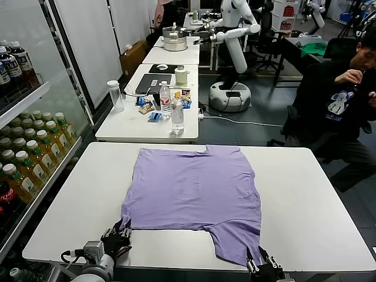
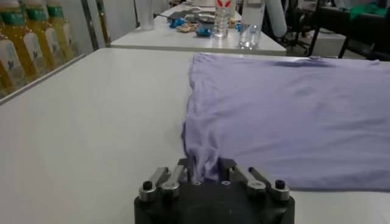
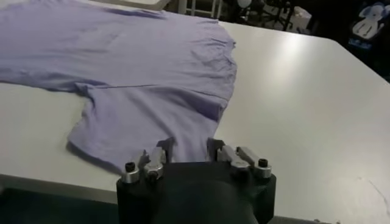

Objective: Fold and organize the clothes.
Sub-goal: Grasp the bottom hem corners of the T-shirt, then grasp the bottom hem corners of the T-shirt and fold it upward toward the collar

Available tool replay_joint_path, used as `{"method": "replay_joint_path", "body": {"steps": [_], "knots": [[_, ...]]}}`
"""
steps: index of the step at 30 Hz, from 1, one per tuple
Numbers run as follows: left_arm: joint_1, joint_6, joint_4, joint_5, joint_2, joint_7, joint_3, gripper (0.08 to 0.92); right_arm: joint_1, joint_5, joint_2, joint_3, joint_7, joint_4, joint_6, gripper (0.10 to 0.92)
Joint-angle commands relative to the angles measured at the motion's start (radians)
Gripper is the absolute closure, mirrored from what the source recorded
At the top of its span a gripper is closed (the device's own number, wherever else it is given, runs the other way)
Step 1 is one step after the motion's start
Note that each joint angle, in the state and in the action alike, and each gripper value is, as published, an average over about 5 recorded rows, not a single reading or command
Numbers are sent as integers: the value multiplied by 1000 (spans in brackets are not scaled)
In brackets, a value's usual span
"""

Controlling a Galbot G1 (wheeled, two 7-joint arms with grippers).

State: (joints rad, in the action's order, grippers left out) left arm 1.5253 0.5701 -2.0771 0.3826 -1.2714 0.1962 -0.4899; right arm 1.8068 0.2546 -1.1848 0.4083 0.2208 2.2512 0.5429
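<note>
Two grippers closing on the shirt, spread flat and plain side up on the white table. Left gripper closing on the near left corner, right gripper closing on the near sleeve edge. Both at the near edge, probably to lift and fold away.

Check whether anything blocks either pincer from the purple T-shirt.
Nothing visible does. The left pincer is closing on the T-shirt at its near left corner; the right pincer is closing on its near sleeve edge.

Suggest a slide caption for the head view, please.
Lavender T-shirt spread on the white table, left gripper closing on its near corner and right gripper on its sleeve edge.
</note>
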Motion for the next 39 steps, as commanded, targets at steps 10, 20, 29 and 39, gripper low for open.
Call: {"method": "replay_joint_path", "body": {"steps": [10,20,29,39], "knots": [[-4,-141,-115,78,36,-16,-27,885,-164,122,60,52,-24,78,-9,914],[-121,-166,-47,150,107,-24,-22,886,-457,246,123,43,-11,-13,-5,914],[-245,-162,86,131,131,-21,36,886,-654,231,136,-29,-10,-189,-7,914],[-351,-149,225,57,134,-6,108,886,-728,121,114,-107,-35,-315,-20,914]]}}
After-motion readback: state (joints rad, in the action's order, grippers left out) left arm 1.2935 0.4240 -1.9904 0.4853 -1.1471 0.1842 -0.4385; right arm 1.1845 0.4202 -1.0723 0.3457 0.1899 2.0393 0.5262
